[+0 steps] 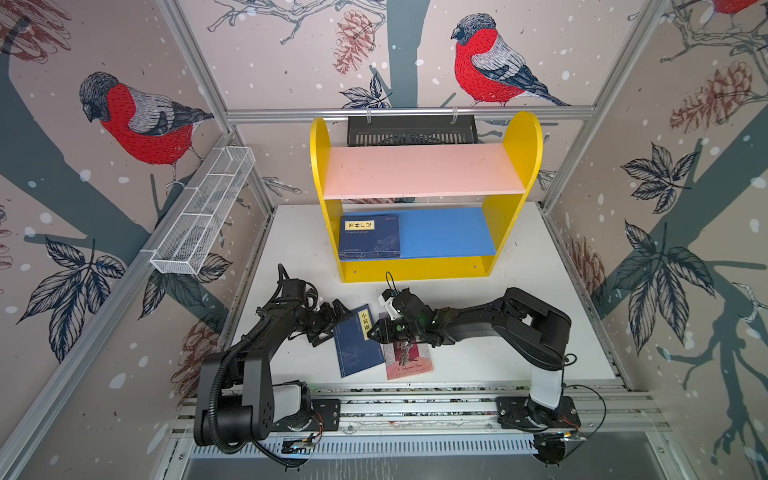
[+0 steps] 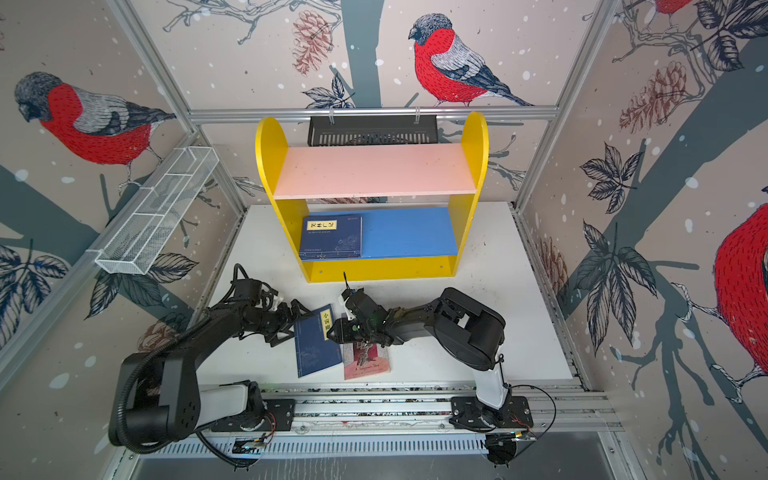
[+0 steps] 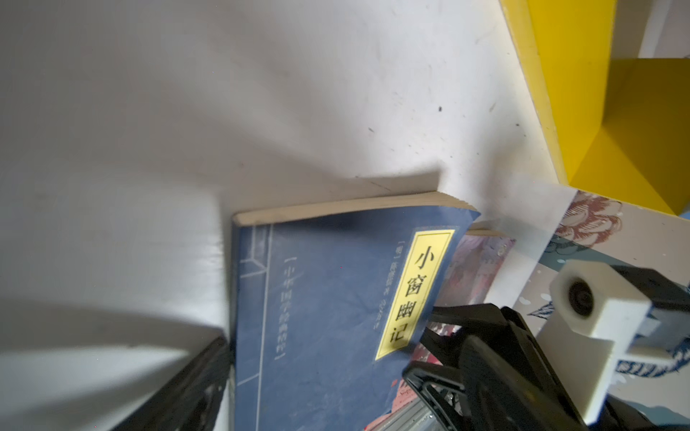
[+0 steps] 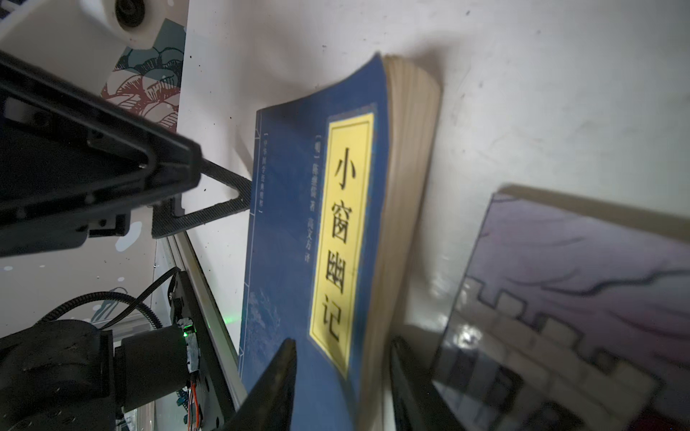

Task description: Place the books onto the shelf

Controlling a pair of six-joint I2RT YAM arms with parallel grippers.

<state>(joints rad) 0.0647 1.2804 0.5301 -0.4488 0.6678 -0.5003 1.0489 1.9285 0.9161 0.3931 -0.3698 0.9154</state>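
Right wrist view: right tool point(image 4: 343, 341) straddles navy book point(image 4: 291, 231), seemingly pinching its fore-edge; left tool point(image 1: 332, 326) gapes wide beside it.

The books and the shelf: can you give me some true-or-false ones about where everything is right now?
1. A navy book lies on the shelf's blue lower board. True.
2. The pink upper board holds a book. False: it is bare.
3. The left gripper is clamped shut. False: its jaws stand wide open beside the second navy book.
4. The red-and-grey book lies on the table. True.
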